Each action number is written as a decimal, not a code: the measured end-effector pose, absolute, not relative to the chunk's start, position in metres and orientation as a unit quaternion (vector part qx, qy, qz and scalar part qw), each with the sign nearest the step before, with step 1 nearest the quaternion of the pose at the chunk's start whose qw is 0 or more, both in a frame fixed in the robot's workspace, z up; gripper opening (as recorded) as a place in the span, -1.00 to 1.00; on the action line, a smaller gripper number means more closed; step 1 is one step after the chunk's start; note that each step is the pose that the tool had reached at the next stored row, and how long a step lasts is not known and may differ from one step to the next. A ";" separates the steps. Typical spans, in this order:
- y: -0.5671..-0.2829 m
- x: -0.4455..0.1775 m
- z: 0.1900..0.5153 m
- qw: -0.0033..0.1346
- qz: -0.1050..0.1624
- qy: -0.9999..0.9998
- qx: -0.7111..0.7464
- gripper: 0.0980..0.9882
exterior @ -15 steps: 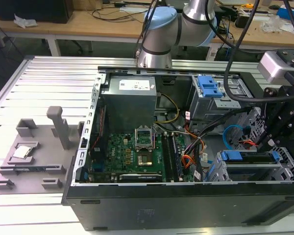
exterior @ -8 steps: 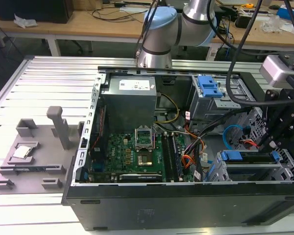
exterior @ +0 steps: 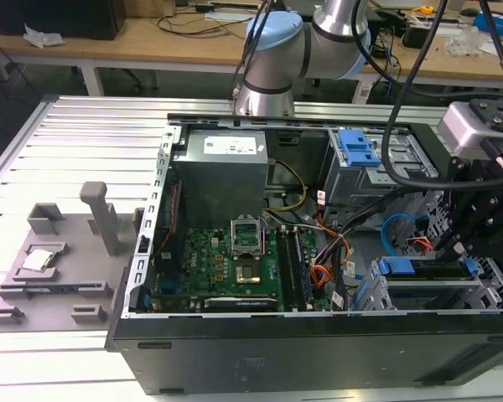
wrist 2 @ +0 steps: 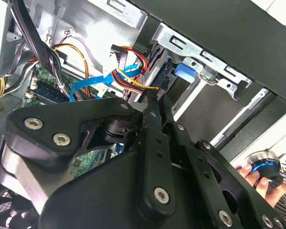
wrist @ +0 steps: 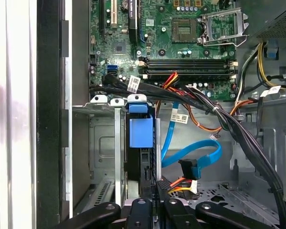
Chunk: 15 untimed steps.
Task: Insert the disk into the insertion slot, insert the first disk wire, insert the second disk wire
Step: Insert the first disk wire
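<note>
My gripper [wrist 2: 156,102], pinched on the power plug [wrist: 163,185], hangs beside the seated disk [wrist: 140,132]; I should keep it square and clear of the blue cable [wrist: 200,155]

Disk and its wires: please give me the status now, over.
Claw shut on first disk wire, close to the disk. Disk sits in insertion slot. Second disk wire loose, looped beside the claw.

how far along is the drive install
The disk already sits in the drive cage. The gripper is at the red-and-yellow wire bundle beside it; whether that plug is seated is unclear. The blue cable hangs loose, its dark plug unconnected.
</note>
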<state>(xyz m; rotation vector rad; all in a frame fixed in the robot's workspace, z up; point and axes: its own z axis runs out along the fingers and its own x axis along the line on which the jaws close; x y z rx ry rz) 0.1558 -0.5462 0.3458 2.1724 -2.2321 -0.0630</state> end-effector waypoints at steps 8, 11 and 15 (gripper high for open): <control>-0.547 0.156 0.343 0.013 -0.020 -0.716 0.697 -0.86; -0.547 0.157 0.342 0.013 -0.020 -0.716 0.697 -0.86; -0.547 0.158 0.339 0.013 -0.020 -0.716 0.697 -0.86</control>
